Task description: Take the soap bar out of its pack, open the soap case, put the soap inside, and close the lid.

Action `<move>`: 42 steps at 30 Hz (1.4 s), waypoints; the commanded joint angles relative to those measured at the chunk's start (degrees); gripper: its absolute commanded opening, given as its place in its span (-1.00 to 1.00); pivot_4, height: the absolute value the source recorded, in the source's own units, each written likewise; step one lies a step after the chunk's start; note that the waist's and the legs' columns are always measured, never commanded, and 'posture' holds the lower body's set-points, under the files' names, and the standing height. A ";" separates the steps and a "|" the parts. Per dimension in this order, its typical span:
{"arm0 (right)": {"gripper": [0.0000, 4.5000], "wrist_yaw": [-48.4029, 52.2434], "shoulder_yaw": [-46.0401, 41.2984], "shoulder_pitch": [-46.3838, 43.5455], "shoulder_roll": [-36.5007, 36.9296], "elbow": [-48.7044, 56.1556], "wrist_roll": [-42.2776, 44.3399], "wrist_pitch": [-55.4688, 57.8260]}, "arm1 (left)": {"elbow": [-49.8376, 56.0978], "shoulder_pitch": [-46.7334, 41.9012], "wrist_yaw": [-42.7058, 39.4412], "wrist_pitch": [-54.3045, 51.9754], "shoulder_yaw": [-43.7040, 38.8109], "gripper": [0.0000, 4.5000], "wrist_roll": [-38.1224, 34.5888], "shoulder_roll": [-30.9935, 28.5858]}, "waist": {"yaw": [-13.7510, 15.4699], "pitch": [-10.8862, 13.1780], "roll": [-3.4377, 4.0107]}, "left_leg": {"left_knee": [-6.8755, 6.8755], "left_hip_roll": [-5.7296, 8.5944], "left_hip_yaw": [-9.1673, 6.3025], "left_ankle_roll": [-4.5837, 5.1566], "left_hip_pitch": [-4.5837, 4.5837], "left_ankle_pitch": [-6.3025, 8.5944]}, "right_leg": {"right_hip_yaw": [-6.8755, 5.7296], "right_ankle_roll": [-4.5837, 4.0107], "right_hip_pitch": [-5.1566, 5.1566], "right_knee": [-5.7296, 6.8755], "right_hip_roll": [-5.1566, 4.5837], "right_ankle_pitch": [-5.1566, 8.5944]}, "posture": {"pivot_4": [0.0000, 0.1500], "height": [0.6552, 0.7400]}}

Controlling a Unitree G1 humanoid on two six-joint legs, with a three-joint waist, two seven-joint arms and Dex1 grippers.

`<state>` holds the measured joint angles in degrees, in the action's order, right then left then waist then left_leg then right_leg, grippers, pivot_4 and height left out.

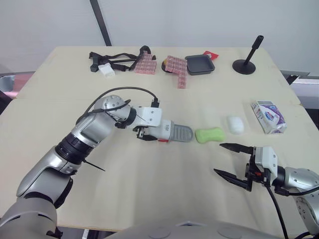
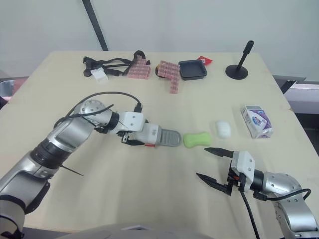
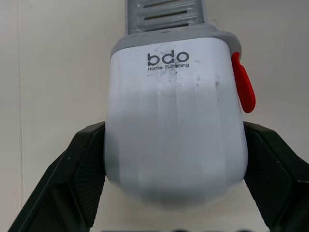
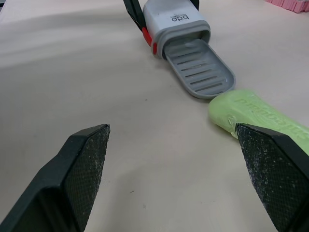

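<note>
The soap (image 1: 210, 135) is a green bar, narrowed at the middle, with raised lettering on top. It lies bare on the table (image 1: 149, 194), right of centre, just beside the tip of the case's grey tray (image 4: 200, 67); whether they touch I cannot tell.

The case (image 3: 174, 121) is a white shell printed "bdo" with a red latch (image 3: 244, 87) on its side. The left gripper (image 3: 174, 145) is clamped on the shell, one finger on each flank. The right gripper (image 1: 218, 158) hovers near the table's front edge, fingers wide apart, pointing toward the soap.

A white oval piece (image 1: 235, 124) and a white-and-purple pack (image 1: 269, 117) lie right of the soap. At the back stand pink blocks (image 1: 177, 69), a black dish (image 1: 199, 64), black straps (image 1: 117, 59) and a black stand (image 1: 246, 62), all well apart from the soap.

The grey tray is drawn out of the shell, its slotted floor open; the soap lies outside it.
</note>
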<state>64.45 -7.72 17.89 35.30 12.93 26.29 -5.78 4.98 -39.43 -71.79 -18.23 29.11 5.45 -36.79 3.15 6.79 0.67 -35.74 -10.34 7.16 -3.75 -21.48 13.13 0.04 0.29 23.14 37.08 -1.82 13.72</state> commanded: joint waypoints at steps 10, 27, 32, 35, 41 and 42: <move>0.98 0.23 -0.56 -0.98 0.12 -0.52 0.40 -1.64 | -6.25 0.85 -2.68 8.78 -4.57 0.54 -2.40 -4.49 | -0.06 0.01 0.01 | 0.02 0.00 0.01 0.00 0.01 0.00 | 0.00 0.00 0.00 0.00 0.00 0.00 | 1.00 1.00; 0.98 0.37 -1.06 -0.56 0.74 -0.36 0.58 -1.60 | -7.46 1.90 -2.95 10.78 -5.07 0.54 -2.94 -4.11 | -0.03 0.01 0.00 | 0.03 0.00 0.01 0.00 0.00 0.00 | -0.02 0.00 0.00 -0.01 0.00 0.00 | 1.00 1.00; 0.98 0.43 -1.05 -0.62 0.91 -0.44 0.62 -1.61 | -7.30 2.30 -2.57 10.43 -5.22 0.54 -2.92 -3.63 | 0.02 0.01 0.00 | 0.03 0.00 0.01 0.00 0.00 0.00 | -0.02 0.00 0.00 -0.02 -0.01 0.00 | 1.00 1.00; 0.98 0.41 -1.04 -0.66 0.99 -0.46 0.62 -1.58 | -7.46 2.32 -2.75 10.18 -5.26 0.54 -3.15 -3.38 | 0.01 0.01 0.00 | 0.03 0.00 0.01 0.00 0.00 0.00 | -0.01 0.00 0.00 -0.02 -0.01 0.00 | 1.00 1.00; 1.00 0.31 -1.03 -0.42 1.04 -0.17 0.59 -1.57 | -7.76 1.97 -2.60 9.19 -5.72 1.00 -3.68 -2.78 | 0.00 0.01 0.00 | 0.03 0.00 0.01 0.00 0.00 0.00 | -0.02 0.00 0.00 -0.02 -0.01 0.00 | 1.00 1.00; 1.00 0.29 -1.07 -0.40 1.07 -0.10 0.63 -1.51 | -7.81 1.77 -2.84 9.15 -5.76 1.00 -3.80 -2.86 | -0.01 0.01 0.00 | 0.03 0.00 0.01 0.00 0.00 0.00 | -0.01 0.00 0.00 -0.02 -0.01 0.00 | 1.00 1.00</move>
<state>64.57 -7.62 17.39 35.92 11.70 26.22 -6.48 -3.51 -37.32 -74.55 -8.71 25.25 2.33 -39.25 3.14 6.80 0.67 -35.71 -10.34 7.17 -3.75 -21.48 13.13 0.03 0.29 23.14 37.06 -1.82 13.72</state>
